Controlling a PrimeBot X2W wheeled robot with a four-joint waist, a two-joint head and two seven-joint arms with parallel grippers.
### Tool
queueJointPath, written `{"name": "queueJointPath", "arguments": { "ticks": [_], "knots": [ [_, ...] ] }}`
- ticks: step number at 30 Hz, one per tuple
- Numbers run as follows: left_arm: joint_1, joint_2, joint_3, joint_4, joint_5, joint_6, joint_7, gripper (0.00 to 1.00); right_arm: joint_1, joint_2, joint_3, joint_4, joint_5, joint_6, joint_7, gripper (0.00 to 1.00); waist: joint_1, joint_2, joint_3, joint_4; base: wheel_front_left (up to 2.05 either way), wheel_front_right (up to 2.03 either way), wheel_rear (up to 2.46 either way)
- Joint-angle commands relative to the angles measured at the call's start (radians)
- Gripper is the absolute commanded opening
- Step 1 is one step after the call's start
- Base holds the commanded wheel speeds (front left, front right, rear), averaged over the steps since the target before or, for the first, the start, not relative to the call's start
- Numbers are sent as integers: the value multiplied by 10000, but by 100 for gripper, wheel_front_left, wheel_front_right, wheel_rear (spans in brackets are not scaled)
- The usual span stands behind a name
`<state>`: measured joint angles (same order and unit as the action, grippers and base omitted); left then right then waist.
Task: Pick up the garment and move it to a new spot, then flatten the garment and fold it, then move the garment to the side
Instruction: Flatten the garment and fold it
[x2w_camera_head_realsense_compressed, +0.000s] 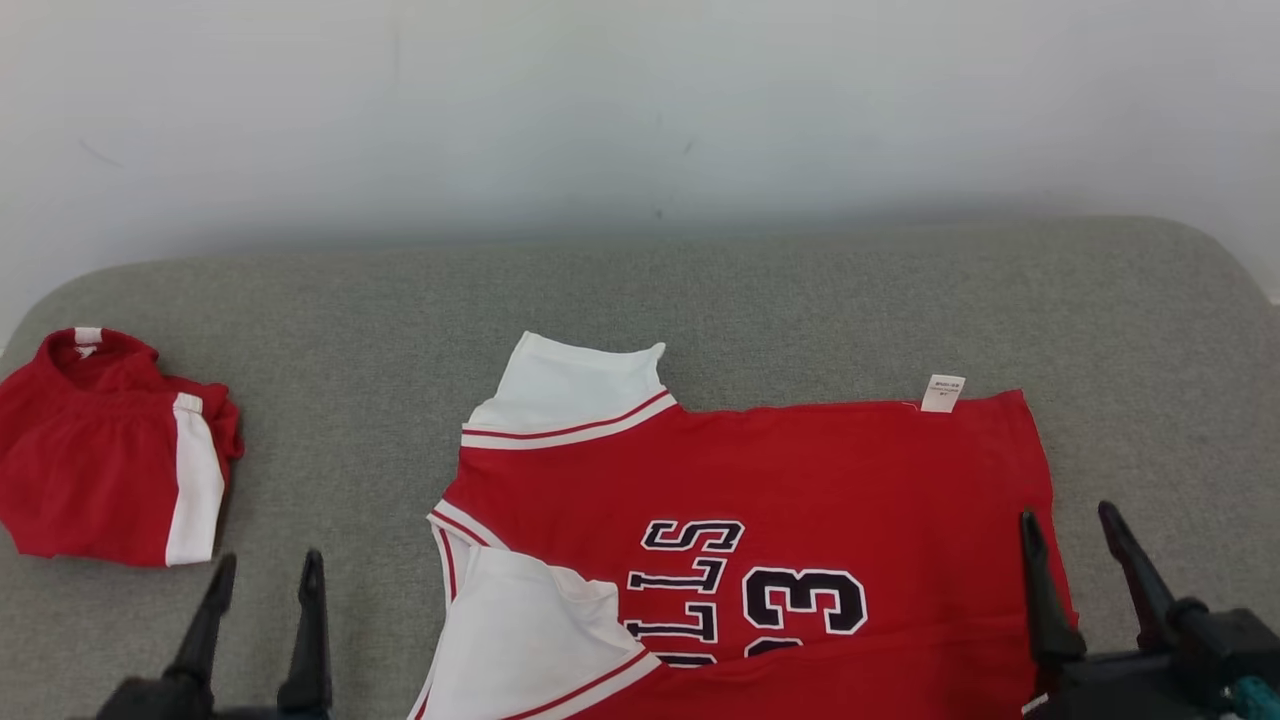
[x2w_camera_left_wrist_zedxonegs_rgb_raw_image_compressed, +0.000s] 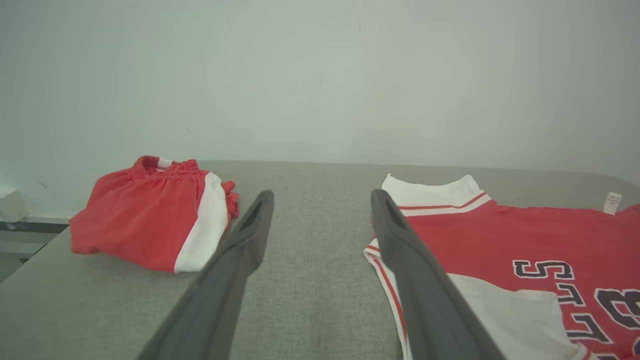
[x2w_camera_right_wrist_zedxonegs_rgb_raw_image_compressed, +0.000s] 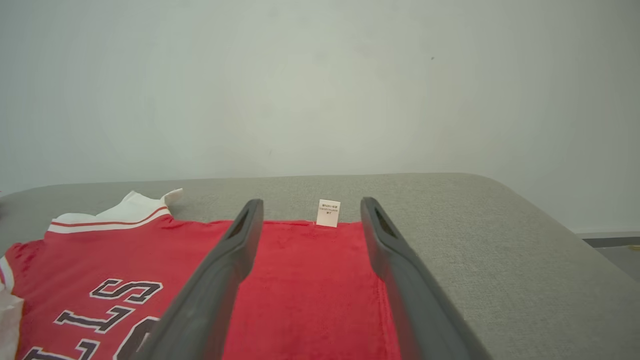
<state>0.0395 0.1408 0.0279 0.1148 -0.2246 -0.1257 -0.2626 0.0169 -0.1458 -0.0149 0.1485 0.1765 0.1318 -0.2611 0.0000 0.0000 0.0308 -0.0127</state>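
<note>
Red-and-white printed jersey (x2w_camera_head_realsense_compressed: 760, 480) lies with its near side folded over the print. I've the left gripper (x2w_camera_head_realsense_compressed: 268, 560) and right gripper (x2w_camera_head_realsense_compressed: 1066, 512) flanking it, fingers apart, empty.

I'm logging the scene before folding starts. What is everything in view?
jersey: 1, red with white sleeves, lying partly folded centre-right on the surface
shorts: 1, red with a white stripe, bundled at the left
tag: 1, white, on the jersey's far edge
surface: 1, grey fabric, under both garments
wall: 1, pale, behind the surface
left hand: 1, dark, open, between shorts and jersey
right hand: 1, dark, open, at the jersey's right edge
</note>
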Motion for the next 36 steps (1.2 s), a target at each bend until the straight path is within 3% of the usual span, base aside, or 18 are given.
{"name": "queueJointPath", "arguments": {
  "ticks": [1, 7, 13, 22, 30, 36],
  "knots": [
    [-400, 171, -67, 61, -48, -40, -32, 100, -287, -142, -21, 102, 109, -24, 55, 100, 0, 0, 220, -133, 0, 0, 0],
    [-2882, 1399, -1043, 536, -624, -44, 548, 100, -2153, -855, 74, 1243, 252, -24, 1097, 100, 0, 0, 1003, -435, 0, 0, 0],
    [-5639, 2530, -2690, 1446, -2156, -36, 1873, 100, -4113, -1409, 344, 2574, 404, -24, 2340, 100, 0, 0, 2071, -688, 0, 0, 0],
    [-8708, 3627, -5417, 2979, -4287, -37, 3659, 100, -6506, -1622, 1211, 4445, 467, -24, 3203, 100, 0, 0, 3353, -1128, 0, 0, 0],
    [-10263, 4056, -7383, 4287, -5266, -38, 4420, 100, -7935, -1132, 2208, 5696, 783, -25, 3462, 100, 0, 0, 3876, -1575, 0, 0, 0],
    [-10918, 3897, -7967, 5106, -5869, -38, 4330, 100, -8460, -970, 2671, 6295, 1055, -25, 3399, 100, 0, 0, 4064, -1709, 0, 0, 0]
  ]
}}
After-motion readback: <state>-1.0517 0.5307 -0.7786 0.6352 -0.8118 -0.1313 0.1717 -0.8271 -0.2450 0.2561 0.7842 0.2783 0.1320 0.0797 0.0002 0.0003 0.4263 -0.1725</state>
